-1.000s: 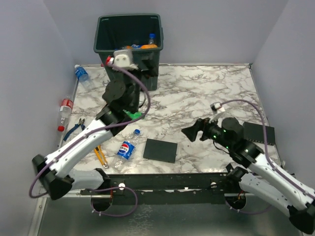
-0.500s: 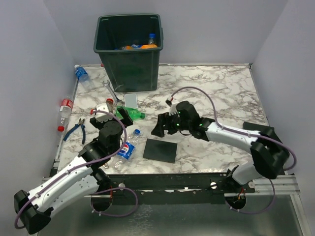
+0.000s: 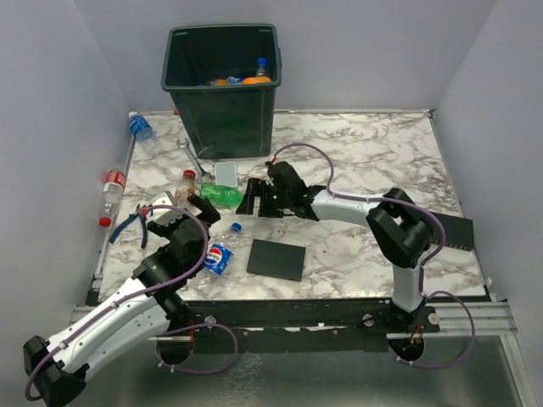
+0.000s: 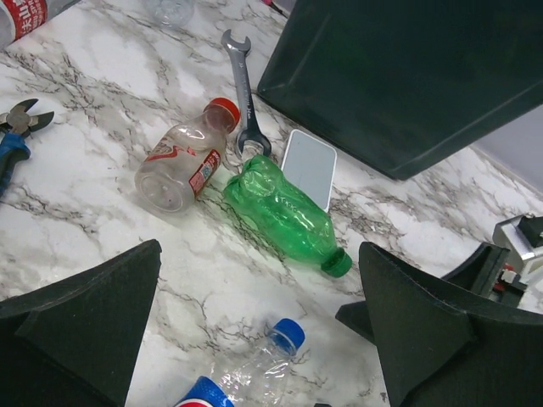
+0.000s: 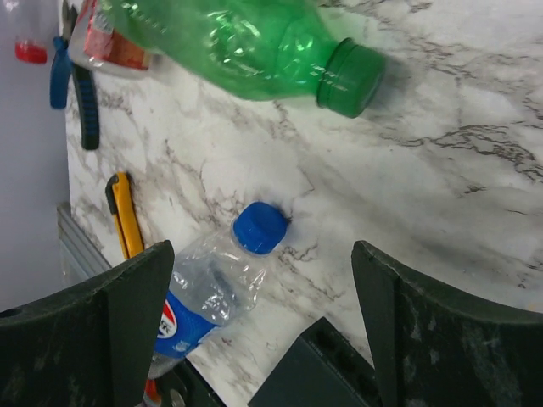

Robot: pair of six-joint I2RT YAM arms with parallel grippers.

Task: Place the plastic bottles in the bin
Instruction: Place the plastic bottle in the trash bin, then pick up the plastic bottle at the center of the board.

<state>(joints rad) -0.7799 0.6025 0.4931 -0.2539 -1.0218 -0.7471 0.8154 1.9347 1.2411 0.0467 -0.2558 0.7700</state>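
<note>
While left hand (image 4: 259, 280) and right hand (image 5: 263, 259) gape empty, green bottle (image 4: 280, 212) between them, near bin (image 3: 225, 119).

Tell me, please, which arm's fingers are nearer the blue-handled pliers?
Left. The left fingers hover beside the pliers; the right fingers are beyond the green bottle.

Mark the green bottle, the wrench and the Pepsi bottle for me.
green bottle (image 4: 280, 210): left wrist view, middle of its crushed body.
wrench (image 4: 244, 93): left wrist view, on its shaft.
Pepsi bottle (image 5: 212, 284): right wrist view, clear body below the blue cap.
</note>
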